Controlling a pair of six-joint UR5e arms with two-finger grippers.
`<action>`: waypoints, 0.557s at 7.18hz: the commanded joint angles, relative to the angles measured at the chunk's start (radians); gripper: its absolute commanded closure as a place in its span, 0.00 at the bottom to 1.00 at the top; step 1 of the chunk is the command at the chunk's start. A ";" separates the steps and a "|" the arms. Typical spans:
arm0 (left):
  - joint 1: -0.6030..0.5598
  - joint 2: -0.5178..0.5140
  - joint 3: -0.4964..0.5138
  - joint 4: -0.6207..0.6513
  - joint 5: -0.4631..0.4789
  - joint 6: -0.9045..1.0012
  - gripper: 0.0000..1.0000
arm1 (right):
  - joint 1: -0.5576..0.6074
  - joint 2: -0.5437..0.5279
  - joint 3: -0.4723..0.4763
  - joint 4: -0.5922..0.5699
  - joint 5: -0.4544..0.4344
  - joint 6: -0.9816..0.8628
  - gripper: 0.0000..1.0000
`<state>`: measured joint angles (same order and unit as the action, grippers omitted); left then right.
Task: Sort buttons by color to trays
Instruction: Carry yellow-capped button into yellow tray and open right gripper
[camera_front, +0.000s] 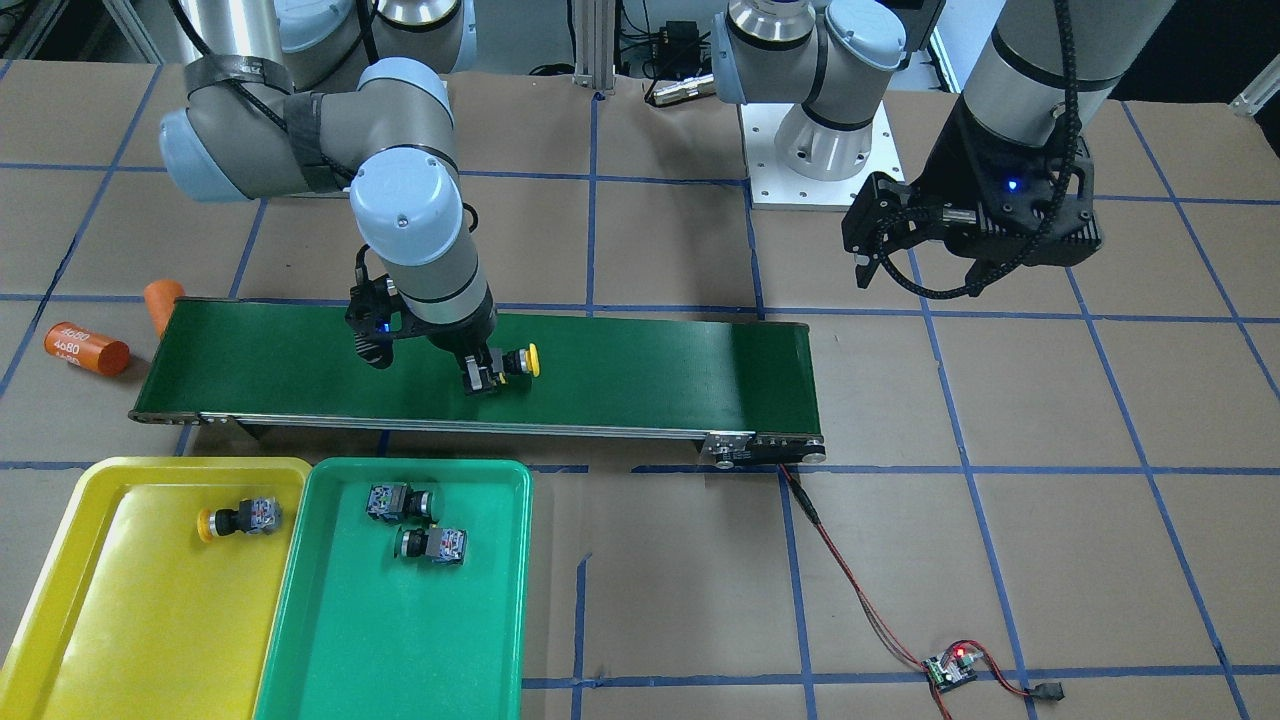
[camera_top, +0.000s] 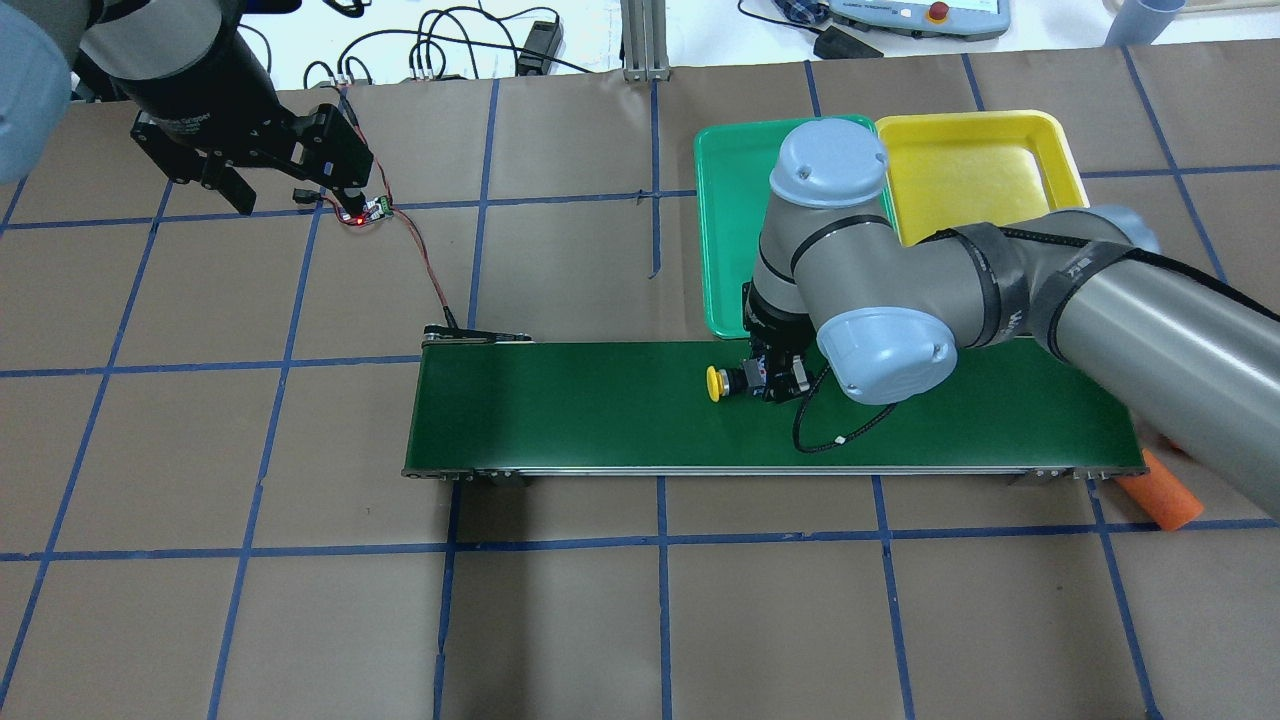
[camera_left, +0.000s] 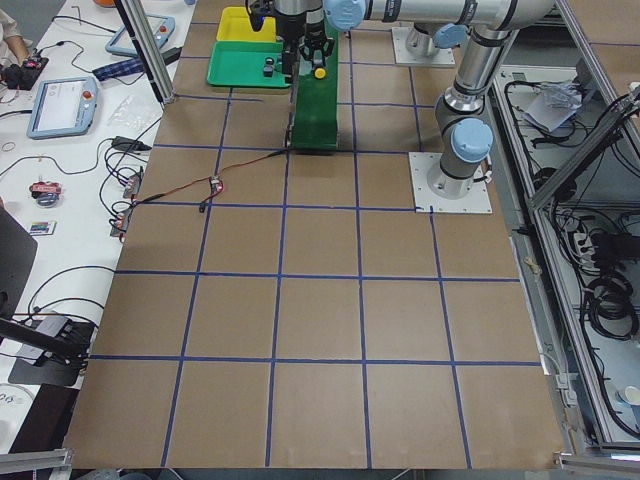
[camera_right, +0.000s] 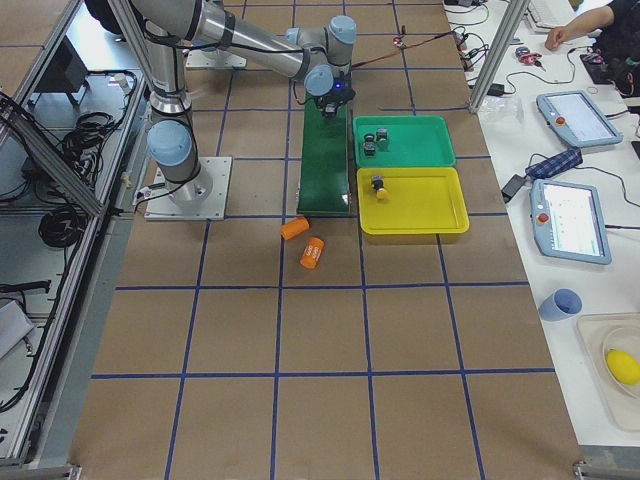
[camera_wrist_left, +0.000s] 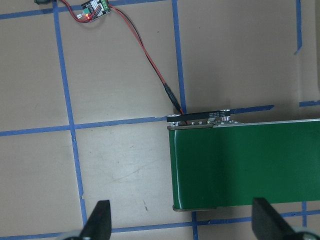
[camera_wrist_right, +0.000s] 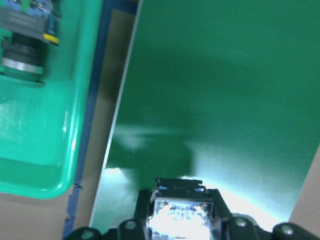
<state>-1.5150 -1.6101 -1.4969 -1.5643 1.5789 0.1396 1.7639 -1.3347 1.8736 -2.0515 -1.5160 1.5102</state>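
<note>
yellow tray (camera_front: 130, 620) | green tray (camera_front: 400, 640) | dark-green belt (camera_front: 650, 370) | brown table (camera_front: 1000, 560), blue grid lines | yellow-capped button (camera_front: 524, 361)

Where our six cameras sit

We look steeply down from the front and from behind, along the table (camera_left: 320, 320) from both ends, and closely from each wrist. All four fixed views share the green belt (camera_front: 620, 365).

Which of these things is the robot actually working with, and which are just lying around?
In the job: yellow tray, green tray, two green buttons, sorted yellow button, last yellow button in the right gripper.
Lying about: two orange cylinders, wired circuit board.
</note>
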 joint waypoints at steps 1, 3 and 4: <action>0.001 -0.001 0.001 0.003 0.000 0.000 0.00 | -0.138 0.005 -0.085 0.031 -0.015 -0.194 1.00; -0.001 0.001 0.001 0.006 0.001 0.000 0.00 | -0.300 0.028 -0.099 0.010 -0.012 -0.469 1.00; 0.001 -0.001 0.001 0.007 0.000 0.000 0.00 | -0.354 0.075 -0.135 -0.022 -0.013 -0.537 1.00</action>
<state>-1.5146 -1.6102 -1.4957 -1.5583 1.5790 0.1396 1.4908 -1.3025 1.7704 -2.0443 -1.5303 1.0952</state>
